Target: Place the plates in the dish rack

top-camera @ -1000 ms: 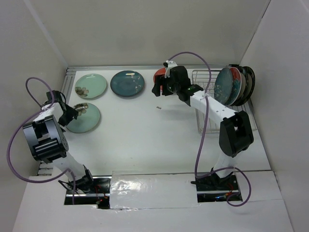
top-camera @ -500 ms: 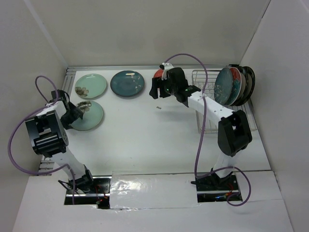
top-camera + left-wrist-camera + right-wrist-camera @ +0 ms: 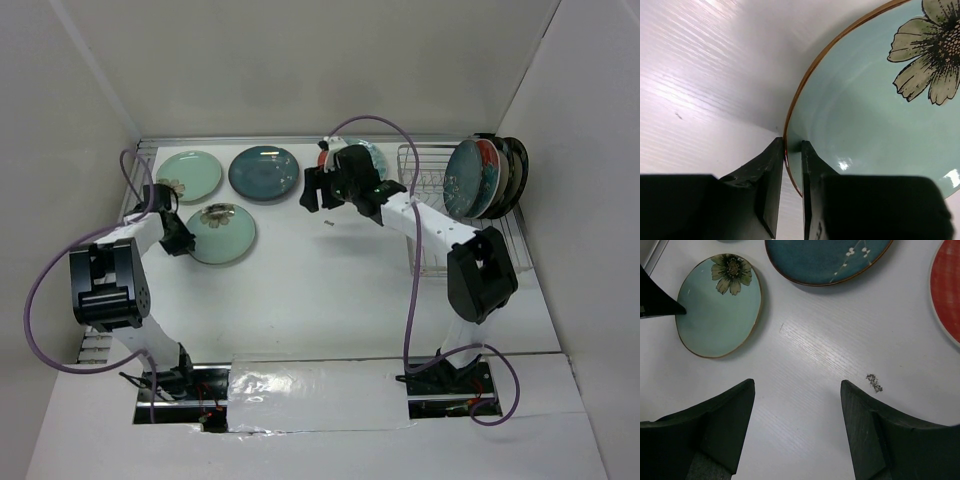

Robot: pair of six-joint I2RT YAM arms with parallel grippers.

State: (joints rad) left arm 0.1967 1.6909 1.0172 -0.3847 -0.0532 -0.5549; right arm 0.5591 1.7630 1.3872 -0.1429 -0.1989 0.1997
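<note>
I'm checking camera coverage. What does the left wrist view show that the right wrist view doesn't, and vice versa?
Left wrist only: the rim of the green flower plate pinched between the two fingers of the left gripper. Right wrist only: the dark blue plate, part of a red plate, a dark speck, and the right gripper open above the table. Both: the green flower plate, the table, and the left gripper, seen only as a dark tip in the right wrist view.

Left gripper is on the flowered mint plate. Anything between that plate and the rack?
Yes. The right arm reaches across between the mint plate and the dish rack, with the right gripper open near the red plate. The left gripper pinches the plate's rim.
</note>
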